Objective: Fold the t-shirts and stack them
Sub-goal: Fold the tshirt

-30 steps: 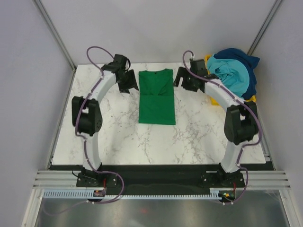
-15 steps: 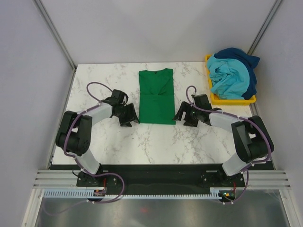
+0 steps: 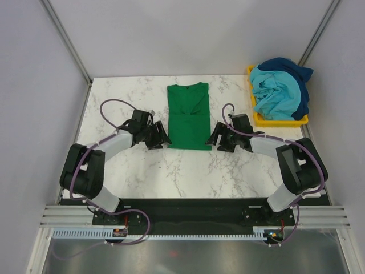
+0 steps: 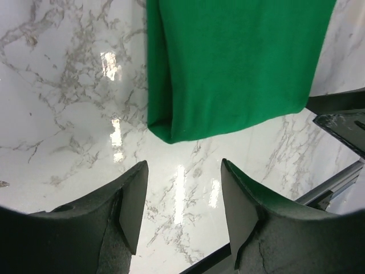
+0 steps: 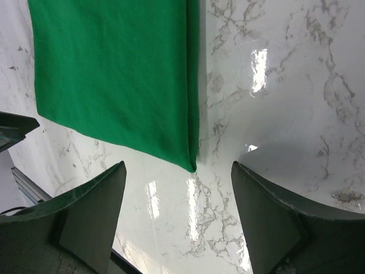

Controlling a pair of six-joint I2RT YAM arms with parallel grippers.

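A green t-shirt [image 3: 189,116], folded into a long narrow strip, lies flat at the back middle of the marble table. My left gripper [image 3: 162,138] is open and empty, low over the table beside the shirt's near left corner [image 4: 165,132]. My right gripper [image 3: 213,138] is open and empty beside the shirt's near right corner [image 5: 191,162]. In both wrist views the corner lies just beyond the open fingers, with bare marble between them. A pile of teal and dark blue shirts [image 3: 280,88] fills a yellow bin [image 3: 279,121] at the back right.
The marble table [image 3: 188,171] has a black strip along its near edge. Grey walls and metal posts enclose the back and sides. The yellow bin stands at the right edge, behind my right arm.
Both grippers have come from the shirt's collar end down to its near corners, then edged inward toward those corners. The shirt has not moved.
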